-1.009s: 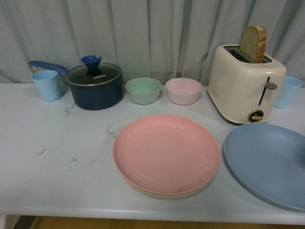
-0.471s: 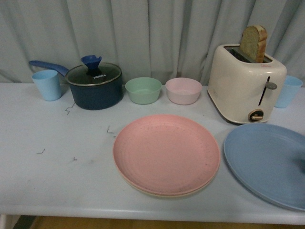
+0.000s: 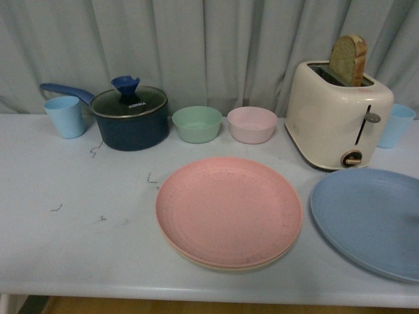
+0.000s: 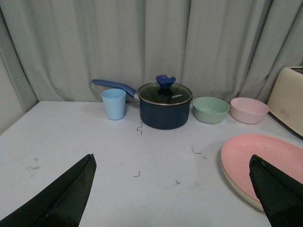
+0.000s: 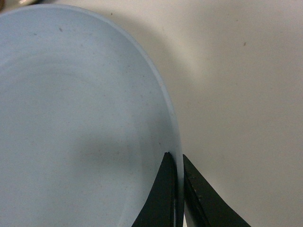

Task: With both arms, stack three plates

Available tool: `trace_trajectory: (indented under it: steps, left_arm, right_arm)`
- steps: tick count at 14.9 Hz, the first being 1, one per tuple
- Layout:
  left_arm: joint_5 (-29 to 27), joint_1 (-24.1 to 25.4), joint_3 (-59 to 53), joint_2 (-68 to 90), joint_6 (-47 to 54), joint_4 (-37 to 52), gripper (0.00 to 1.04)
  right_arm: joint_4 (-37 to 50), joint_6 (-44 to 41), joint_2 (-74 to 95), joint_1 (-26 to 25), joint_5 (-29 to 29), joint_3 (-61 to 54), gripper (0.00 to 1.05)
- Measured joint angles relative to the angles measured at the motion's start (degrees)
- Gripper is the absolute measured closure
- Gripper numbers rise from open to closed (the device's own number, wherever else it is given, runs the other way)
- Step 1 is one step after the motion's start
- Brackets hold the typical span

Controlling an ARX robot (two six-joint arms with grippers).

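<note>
Pinching the blue plate (image 5: 71, 118) at its rim, right fingers (image 5: 161, 203); left fingers (image 4: 61, 198) spread above the table (image 4: 71, 142).

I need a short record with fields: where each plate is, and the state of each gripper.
pink plate: on the beige plate, mid table
beige plate: under it, only its rim shows
blue plate: apart, right of the stack
right gripper: shut on the blue plate's rim
left gripper: open, holding nothing
stacked: two of three
</note>
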Motion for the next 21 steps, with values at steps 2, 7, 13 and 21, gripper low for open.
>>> trace_trajectory:
  steps: [2,7,13,21]
  left_arm:
    - [0.00,0.00,0.00,0.00,0.00,0.02,0.07]
    - [-0.02,0.00,0.00,0.00,0.00,0.02,0.07]
    - [0.00,-0.02,0.00,0.00,0.00,0.02,0.07]
    - [0.00,0.00,0.00,0.00,0.00,0.02,0.07]
  right_arm:
    - [-4.33,-0.74,-10.10,-2.03,-2.21,-4.37,1.02]
    - [-4.07,3.10,-24.76,9.68,-9.46,-2.80,1.02]
    - [-0.31,13.79,-6.16,23.65,-4.81,3.89,1.02]
    - [1.14,21.05,4.50,29.16,-3.56,9.51,1.02]
